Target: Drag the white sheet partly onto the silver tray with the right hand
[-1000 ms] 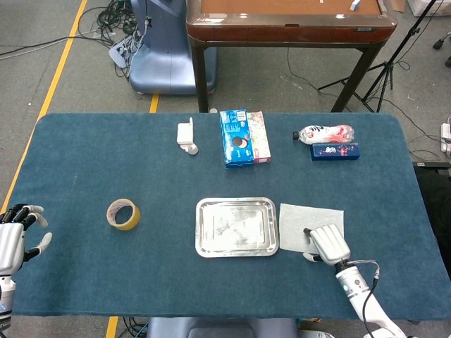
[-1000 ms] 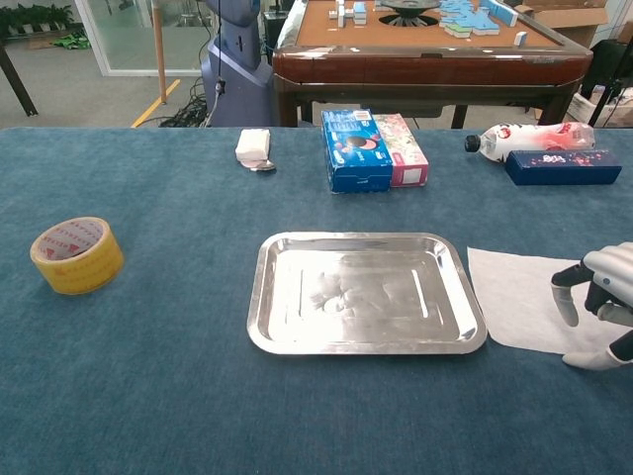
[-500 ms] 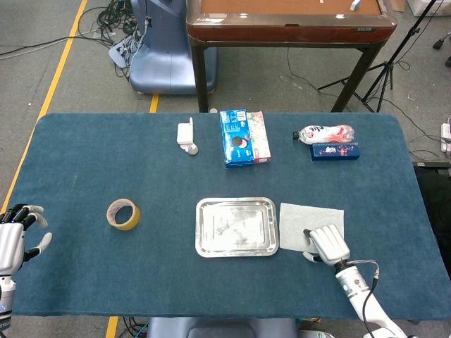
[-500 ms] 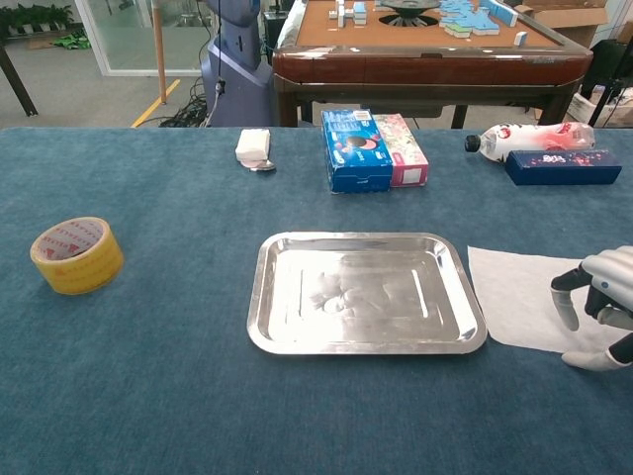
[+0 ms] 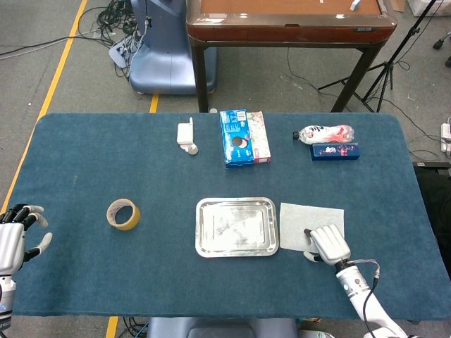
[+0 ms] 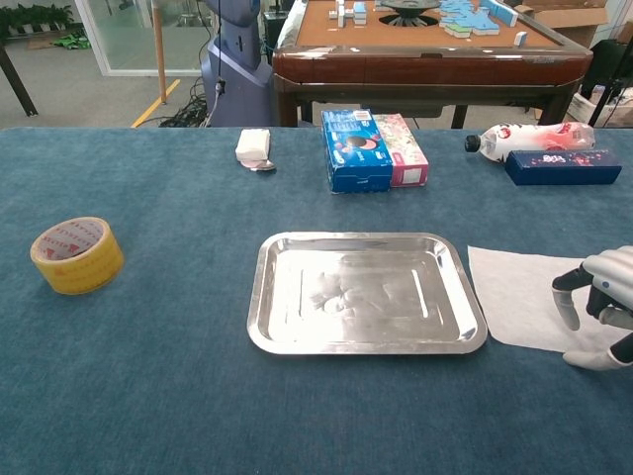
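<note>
The thin white paper sheet [image 5: 311,220] lies flat just right of the shallow silver metal tray [image 5: 236,226], not yet on it. The right hand [image 5: 328,243], fingers curled and empty, rests on the sheet's near corner; next it must press down and drag leftward.

You're in a robot lab: concrete floor with yellow tape line [image 5: 60,67], loose cables [image 5: 113,14], tripod [image 5: 394,60], blue-clothed test table [image 5: 84,155].

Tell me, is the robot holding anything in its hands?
No. The right hand is over the near right part of the sheet, fingers curled down, not gripping it. The left hand holds nothing.
</note>
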`<move>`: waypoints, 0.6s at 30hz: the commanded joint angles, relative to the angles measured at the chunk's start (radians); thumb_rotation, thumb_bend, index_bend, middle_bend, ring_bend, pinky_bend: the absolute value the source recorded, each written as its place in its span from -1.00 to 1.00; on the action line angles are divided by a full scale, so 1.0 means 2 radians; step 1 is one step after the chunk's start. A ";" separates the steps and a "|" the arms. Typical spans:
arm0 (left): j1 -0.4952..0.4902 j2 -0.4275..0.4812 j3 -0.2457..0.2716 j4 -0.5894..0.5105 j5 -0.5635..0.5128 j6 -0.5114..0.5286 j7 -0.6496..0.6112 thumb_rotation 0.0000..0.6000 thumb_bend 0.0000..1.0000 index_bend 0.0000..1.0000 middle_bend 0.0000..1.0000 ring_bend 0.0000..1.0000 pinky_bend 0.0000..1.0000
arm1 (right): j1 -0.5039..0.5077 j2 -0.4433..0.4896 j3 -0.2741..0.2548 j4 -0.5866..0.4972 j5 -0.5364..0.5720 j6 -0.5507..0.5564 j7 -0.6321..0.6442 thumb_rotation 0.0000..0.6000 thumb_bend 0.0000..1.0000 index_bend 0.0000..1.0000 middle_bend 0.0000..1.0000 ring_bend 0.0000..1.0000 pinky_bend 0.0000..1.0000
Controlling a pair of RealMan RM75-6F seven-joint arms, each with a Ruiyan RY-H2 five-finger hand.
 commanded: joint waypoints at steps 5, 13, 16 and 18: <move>0.000 0.000 0.000 0.000 0.000 0.000 0.001 1.00 -0.50 0.12 -0.28 -0.53 -0.36 | 0.000 0.002 0.000 -0.003 -0.001 0.001 0.001 1.00 0.05 0.18 1.00 1.00 1.00; 0.000 0.000 0.000 -0.001 0.000 -0.001 0.001 1.00 -0.50 0.12 -0.28 -0.53 -0.36 | 0.001 0.005 0.000 -0.008 0.000 0.001 0.000 1.00 0.27 0.17 1.00 1.00 1.00; 0.000 0.000 0.000 -0.001 0.000 -0.001 0.001 1.00 -0.50 0.12 -0.28 -0.53 -0.36 | 0.001 0.006 0.000 -0.009 0.001 -0.001 0.000 1.00 0.34 0.17 1.00 1.00 1.00; 0.000 -0.001 0.000 0.000 0.000 -0.001 0.001 1.00 -0.50 0.12 -0.28 -0.53 -0.36 | 0.002 0.006 0.000 -0.009 0.002 -0.001 0.000 1.00 0.40 0.17 1.00 1.00 1.00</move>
